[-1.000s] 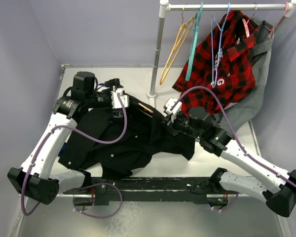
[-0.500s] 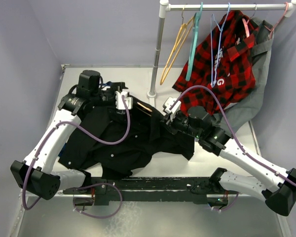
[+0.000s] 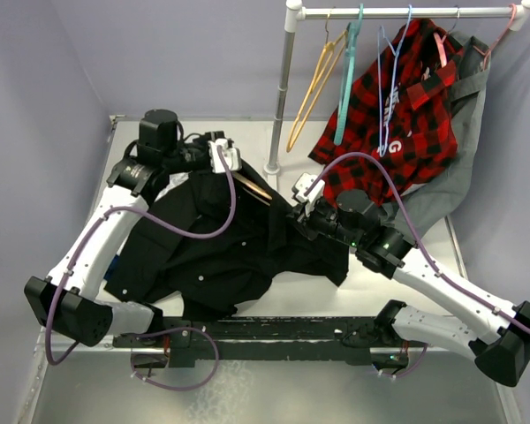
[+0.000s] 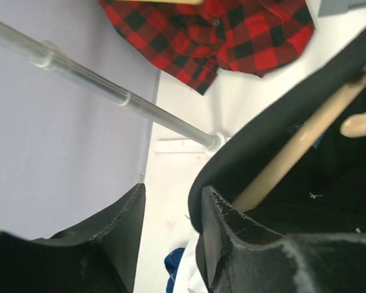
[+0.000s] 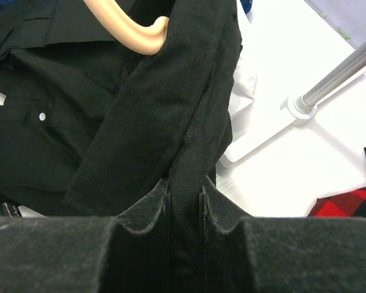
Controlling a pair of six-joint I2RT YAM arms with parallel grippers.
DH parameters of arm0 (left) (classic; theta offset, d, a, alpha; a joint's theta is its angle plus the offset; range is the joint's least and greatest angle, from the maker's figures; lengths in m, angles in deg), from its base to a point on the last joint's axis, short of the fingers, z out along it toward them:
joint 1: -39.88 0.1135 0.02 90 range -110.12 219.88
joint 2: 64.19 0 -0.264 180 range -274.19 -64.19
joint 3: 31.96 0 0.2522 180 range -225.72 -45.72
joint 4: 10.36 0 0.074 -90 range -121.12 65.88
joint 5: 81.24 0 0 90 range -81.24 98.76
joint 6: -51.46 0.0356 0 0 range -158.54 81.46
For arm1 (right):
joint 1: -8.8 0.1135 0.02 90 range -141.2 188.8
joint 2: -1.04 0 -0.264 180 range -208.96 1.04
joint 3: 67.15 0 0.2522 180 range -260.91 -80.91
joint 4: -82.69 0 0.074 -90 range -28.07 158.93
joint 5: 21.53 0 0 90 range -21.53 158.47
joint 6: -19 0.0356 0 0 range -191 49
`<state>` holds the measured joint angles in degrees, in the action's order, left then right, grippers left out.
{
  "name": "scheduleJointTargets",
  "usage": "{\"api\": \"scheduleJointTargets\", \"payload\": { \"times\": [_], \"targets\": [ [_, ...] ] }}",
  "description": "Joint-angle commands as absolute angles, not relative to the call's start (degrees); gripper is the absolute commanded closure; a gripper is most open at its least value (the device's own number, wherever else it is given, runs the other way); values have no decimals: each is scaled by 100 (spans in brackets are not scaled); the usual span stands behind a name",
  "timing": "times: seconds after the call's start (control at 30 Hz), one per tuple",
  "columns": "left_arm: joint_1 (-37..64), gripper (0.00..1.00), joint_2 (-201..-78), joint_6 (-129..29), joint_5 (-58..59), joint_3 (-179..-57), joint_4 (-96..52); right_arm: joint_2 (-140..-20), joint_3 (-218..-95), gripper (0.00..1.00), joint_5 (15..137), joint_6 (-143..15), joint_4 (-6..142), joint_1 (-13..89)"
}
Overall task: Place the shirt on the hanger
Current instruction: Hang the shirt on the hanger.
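Observation:
The black shirt (image 3: pixel 212 247) lies crumpled on the white table between the arms. The tan hanger (image 3: pixel 254 188) pokes out of its collar area. My left gripper (image 3: pixel 230 168) sits at the hanger's far-left end. In the left wrist view the left gripper (image 4: pixel 174 189) has a plain gap with nothing in it. The shirt's edge (image 4: pixel 262 140) curls past the tip of the right finger (image 4: pixel 232 238), with the hanger arm (image 4: pixel 293 155) behind it. My right gripper (image 3: pixel 299 215) is shut on a fold of the shirt (image 5: pixel 171 110). The hanger's end (image 5: pixel 128 30) shows above the right gripper (image 5: pixel 184 189).
A clothes rail on a grey pole (image 3: pixel 281 97) stands at the back, with its base (image 3: pixel 271 168) close to my left gripper. On the rail hang a yellow hanger (image 3: pixel 314 88), a teal hanger (image 3: pixel 346 79), a red plaid shirt (image 3: pixel 389 115) and a grey garment (image 3: pixel 455 168). Something blue (image 4: pixel 174 274) lies under the left gripper.
My left gripper has moved back and a little right, towards the pole's base, and its jaws have narrowed. More of the hanger now shows. The right arm has held still.

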<state>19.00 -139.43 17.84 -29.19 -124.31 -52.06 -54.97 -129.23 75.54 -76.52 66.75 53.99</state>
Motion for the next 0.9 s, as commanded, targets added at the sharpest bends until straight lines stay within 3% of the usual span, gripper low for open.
{"api": "scheduleJointTargets", "payload": {
  "times": [0.0,0.13,0.23,0.47,0.7,0.87],
  "targets": [
    [2084,53,-13928,985,-3166,-13179,-4767,-5321,-13198,100,7522,-7601,7152,5372],
    [2145,33,-13910,246,-3420,-13608,-5065,-5315,-13047,100,7443,-7567,7297,5376],
    [2151,2,-13879,-122,-3583,-13754,-5545,-5285,-12935,100,7432,-7536,7498,5372],
    [2144,1,-13471,367,-4855,-12963,-6892,-5308,-12834,100,7136,-7327,7813,5371],
    [2339,1,-13047,-1118,-3028,-12045,-5769,-5103,-12587,100,6546,-6798,8190,5371],
    [2350,1,-12829,-2132,-2830,-11745,-5463,-4995,-12473,100,6080,-6417,8063,5372]
  ]
}}
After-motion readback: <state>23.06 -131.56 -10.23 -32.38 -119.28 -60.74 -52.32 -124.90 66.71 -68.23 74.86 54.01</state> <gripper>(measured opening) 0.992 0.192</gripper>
